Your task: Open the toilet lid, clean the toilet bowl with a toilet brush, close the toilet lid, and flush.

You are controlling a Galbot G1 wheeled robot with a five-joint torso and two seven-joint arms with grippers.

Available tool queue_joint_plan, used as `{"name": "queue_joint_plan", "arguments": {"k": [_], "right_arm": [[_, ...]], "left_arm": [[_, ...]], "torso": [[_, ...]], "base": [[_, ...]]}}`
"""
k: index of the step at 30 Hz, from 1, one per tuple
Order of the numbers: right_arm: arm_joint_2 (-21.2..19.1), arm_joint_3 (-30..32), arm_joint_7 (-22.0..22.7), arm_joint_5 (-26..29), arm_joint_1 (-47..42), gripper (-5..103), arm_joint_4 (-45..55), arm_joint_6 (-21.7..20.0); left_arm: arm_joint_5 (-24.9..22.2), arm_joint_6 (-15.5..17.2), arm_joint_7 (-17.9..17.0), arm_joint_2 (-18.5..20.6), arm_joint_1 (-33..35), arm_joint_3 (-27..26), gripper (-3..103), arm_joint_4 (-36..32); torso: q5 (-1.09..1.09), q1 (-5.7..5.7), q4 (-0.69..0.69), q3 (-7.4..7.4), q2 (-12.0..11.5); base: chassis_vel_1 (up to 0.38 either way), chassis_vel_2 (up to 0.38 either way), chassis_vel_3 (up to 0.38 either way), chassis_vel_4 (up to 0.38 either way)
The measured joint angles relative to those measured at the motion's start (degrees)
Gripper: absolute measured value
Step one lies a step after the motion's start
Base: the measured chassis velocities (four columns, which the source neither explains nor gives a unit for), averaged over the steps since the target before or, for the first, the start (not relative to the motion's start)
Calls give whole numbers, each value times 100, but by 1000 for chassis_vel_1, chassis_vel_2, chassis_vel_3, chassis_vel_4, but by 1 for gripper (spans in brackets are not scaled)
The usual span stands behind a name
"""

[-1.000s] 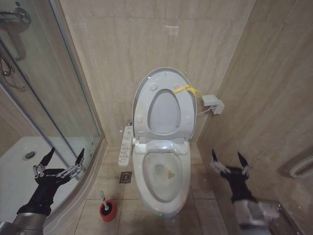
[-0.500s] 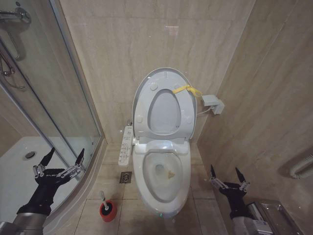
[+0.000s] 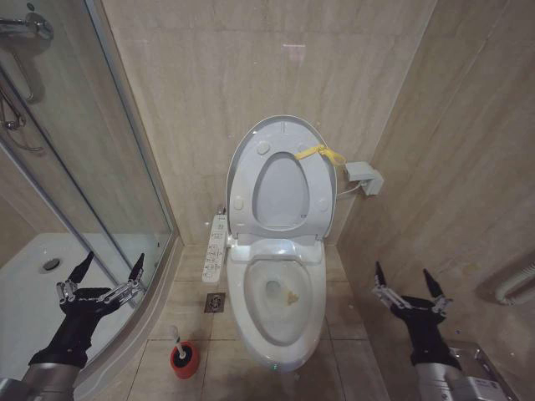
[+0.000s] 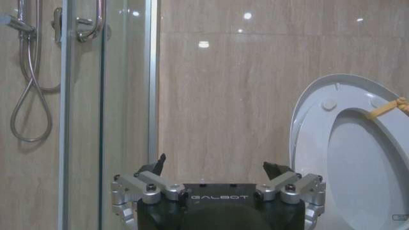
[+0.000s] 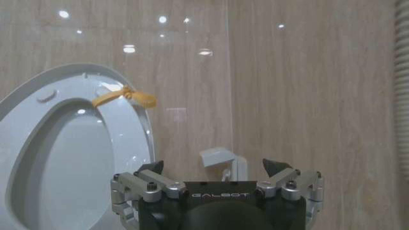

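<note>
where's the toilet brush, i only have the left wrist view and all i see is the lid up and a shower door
Observer: The toilet brush stands in its red holder on the floor, on the robot's left of the toilet bowl.
Operator: is any gripper on it
Observer: No. The left gripper hangs open by the shower glass, above the brush and apart from it.
Operator: and the right one
Observer: The right gripper is open too, on the far side of the bowl near the right wall, holding nothing.
</note>
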Motion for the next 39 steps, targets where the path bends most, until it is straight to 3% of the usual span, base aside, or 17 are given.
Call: {"name": "queue_joint_plan", "arguments": {"k": [29,39], "right_arm": [[82,-1,108,109,-19,100,48,-34],[78,-4,107,109,-16,100,41,-34]], "left_arm": [[0,-1,0,0,-1,0,100,3],[185,-161,13,-90,-173,99,100,516]], "torso": [[0,0,0,0,0],[4,0,2,0,-1]], "base": [[0,0,0,0],[0,0,0,0]]}}
